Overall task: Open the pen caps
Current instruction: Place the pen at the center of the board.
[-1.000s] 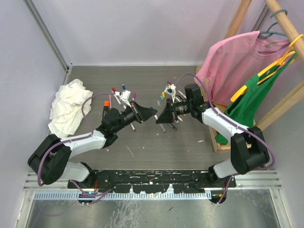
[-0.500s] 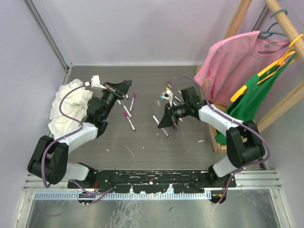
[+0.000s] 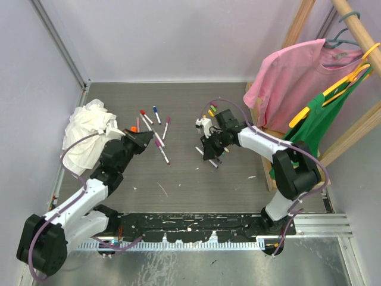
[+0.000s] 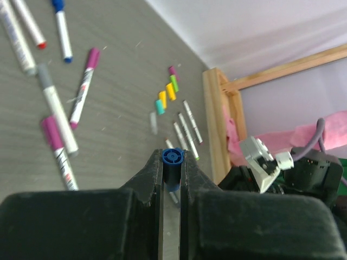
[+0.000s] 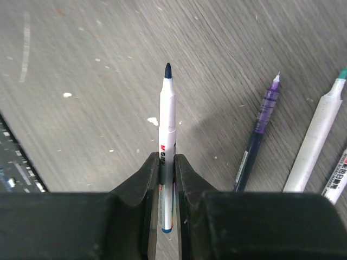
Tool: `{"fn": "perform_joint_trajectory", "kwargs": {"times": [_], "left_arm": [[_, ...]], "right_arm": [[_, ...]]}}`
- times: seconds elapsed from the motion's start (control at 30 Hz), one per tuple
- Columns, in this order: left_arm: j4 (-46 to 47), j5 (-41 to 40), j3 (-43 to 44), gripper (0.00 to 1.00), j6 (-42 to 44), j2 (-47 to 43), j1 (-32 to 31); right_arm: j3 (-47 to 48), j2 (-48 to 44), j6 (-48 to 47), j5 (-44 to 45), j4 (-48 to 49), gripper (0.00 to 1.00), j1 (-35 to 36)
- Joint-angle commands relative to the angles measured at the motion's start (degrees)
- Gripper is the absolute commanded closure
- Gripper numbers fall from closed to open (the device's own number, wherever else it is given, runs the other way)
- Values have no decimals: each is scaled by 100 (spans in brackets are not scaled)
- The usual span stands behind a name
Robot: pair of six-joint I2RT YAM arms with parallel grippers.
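Our left gripper is clamped on a blue cap — the right gripper grips an uncapped blue-tipped pen. Nearby, loose caps lie on the table.

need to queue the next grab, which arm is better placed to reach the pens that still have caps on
Probably left. The capped pens lie just beyond the left gripper, which must first drop its blue cap. The right gripper is shut on an uncapped pen, farther from them.

Grey wood-grain tabletop, pale lilac walls
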Motion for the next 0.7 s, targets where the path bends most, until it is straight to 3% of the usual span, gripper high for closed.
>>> {"fn": "perform_joint_trajectory", "kwargs": {"times": [0.0, 0.43, 0.67], "left_arm": [[-646, -108, -241, 100, -48, -437, 24], [-589, 837, -413, 100, -234, -294, 24], [-698, 999, -485, 100, -335, -266, 24]], "right_arm": [[359, 353, -140, 1045, -180, 95, 213], [502, 1114, 320, 2153, 70, 92, 476], [562, 1269, 370, 2443, 36, 80, 538]]}}
